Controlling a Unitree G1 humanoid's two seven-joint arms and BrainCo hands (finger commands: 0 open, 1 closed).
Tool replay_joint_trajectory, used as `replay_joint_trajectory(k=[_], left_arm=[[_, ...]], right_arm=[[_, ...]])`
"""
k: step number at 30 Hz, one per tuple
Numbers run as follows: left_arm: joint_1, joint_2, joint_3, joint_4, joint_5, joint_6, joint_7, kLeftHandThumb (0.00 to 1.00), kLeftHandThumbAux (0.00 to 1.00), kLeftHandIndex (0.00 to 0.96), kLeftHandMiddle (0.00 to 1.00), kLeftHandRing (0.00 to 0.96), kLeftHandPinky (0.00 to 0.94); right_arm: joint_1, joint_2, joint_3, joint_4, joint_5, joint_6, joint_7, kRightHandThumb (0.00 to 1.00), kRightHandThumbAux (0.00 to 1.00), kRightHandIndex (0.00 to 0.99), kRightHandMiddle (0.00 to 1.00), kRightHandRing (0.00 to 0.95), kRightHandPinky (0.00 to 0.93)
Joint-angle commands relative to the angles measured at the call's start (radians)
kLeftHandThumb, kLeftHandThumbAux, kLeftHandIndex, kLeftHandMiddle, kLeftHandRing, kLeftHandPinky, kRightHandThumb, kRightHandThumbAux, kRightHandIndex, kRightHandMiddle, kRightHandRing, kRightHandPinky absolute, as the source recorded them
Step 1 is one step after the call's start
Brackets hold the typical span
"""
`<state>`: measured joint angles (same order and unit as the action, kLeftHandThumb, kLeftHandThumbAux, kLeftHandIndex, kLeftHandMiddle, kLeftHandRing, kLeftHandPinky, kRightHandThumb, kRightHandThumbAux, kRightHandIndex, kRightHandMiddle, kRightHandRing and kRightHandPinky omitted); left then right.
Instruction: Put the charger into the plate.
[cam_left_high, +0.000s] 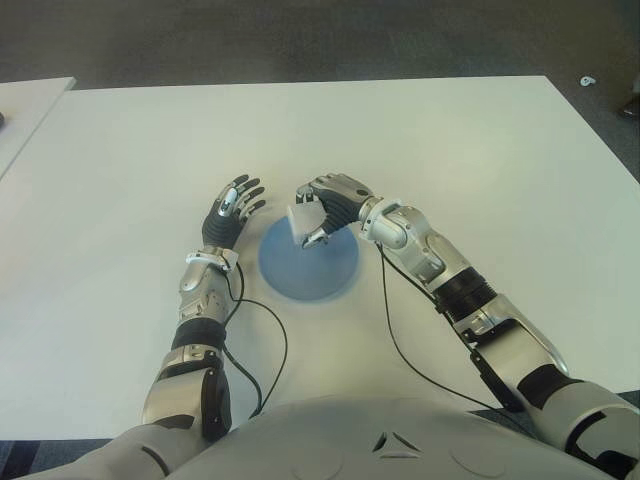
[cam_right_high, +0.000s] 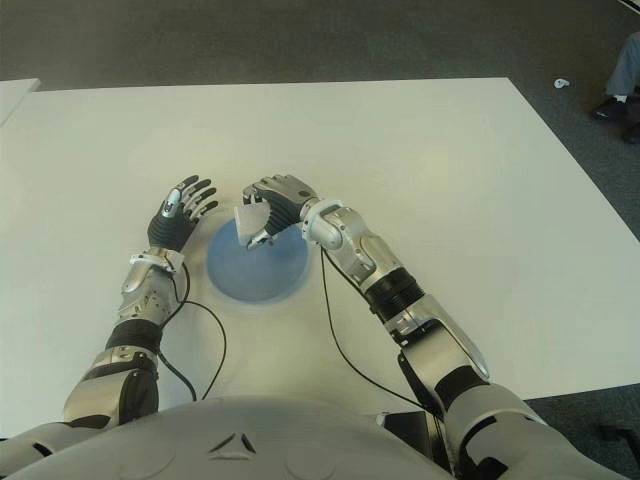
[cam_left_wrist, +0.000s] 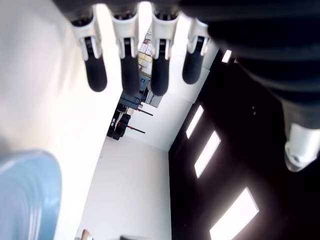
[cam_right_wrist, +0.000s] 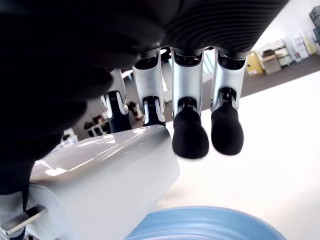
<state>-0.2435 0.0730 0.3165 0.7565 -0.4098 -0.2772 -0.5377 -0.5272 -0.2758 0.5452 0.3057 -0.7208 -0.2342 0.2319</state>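
The blue plate (cam_left_high: 308, 265) serves as the landmark: a round, shallow disc lying flat on the white table (cam_left_high: 450, 150), just in front of the robot's torso. Nearest the robot, a thin black cable (cam_left_high: 268, 350) runs from the left forearm and loops over the table on the near left side of the plate. Another thin cable (cam_left_high: 395, 330) trails along the right forearm on the plate's near right side.

Over the far part of the plate hangs the right hand (cam_left_high: 325, 212), fingers curled, pinching the charger (cam_left_high: 301, 222) between thumb and forefingers. The charger is a small white block with rounded edges and glossy faces; the right wrist view shows a metal prong (cam_right_wrist: 20, 219) sticking out of one end. It is held above the plate's far rim, tilted, and whether it touches the plate cannot be told.

Just left of the plate's far edge shows the left hand (cam_left_high: 230, 212), fingers straight and slightly spread, holding nothing.

Beyond the table, at the far right, a person's shoe (cam_right_high: 608, 108) and trouser leg show on the dark floor (cam_right_high: 300, 40).
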Motion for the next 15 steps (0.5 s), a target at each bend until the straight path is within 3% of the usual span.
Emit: replay_joint_trajectory(k=[1,5,15], left_arm=[[0.037,-0.016,0.003,0.041,0.003,0.045,0.028,0.008,0.539,0.215,0.238,0.242,0.262],[0.035,-0.017,0.005,0.042,-0.004,0.051,0.023,0.01,0.537,0.225,0.259,0.262,0.284],[0.03,-0.012,0.009,0.048,0.0,0.053,0.016,0.02,0.524,0.224,0.274,0.279,0.29]], right_arm=[[-0.03,-0.034,0.013,0.009,-0.008,-0.074,-0.003,0.47,0.219,0.036,0.128,0.108,0.088],[-0.029,-0.053,0.009,0.007,-0.005,-0.095,0.008,0.457,0.138,0.007,0.03,0.022,0.018],[-0.025,-0.064,0.011,0.003,-0.018,-0.087,0.01,0.412,0.111,0.0,0.0,0.0,0.0]])
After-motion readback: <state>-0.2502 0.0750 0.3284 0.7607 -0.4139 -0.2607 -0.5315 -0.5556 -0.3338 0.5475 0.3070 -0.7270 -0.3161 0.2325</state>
